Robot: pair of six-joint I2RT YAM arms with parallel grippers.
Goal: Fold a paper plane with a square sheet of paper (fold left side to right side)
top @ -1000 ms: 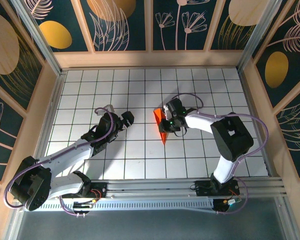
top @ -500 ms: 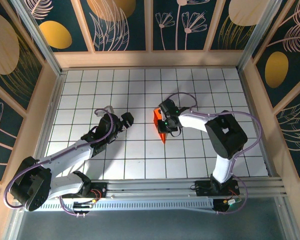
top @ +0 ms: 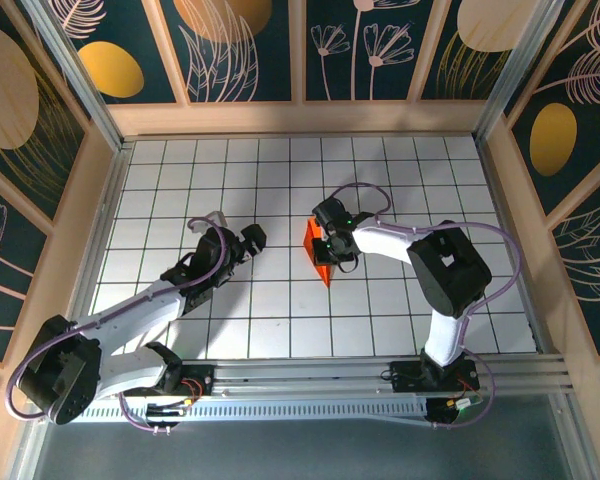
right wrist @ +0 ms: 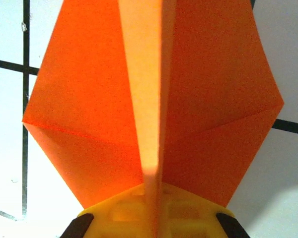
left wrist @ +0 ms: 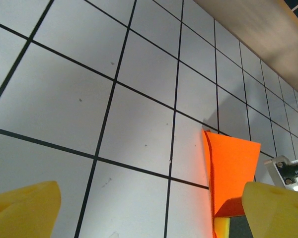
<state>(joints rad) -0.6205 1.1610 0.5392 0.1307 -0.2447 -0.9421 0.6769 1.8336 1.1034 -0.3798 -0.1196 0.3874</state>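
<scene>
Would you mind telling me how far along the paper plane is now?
Done: the bright orange paper is already creased into a narrow pointed dart. In hand: the right pincer is shut on its raised central fold; the left pincer hangs open, apart. Left: perhaps a final crease and release.

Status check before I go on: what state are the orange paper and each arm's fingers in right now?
paper plane: folded and creased, centre ridge standing up, a wing spread to either side.
right gripper: fingers shut on the paper plane's centre ridge.
left gripper: fingers wide open, holding nothing, apart from the paper plane.
</scene>
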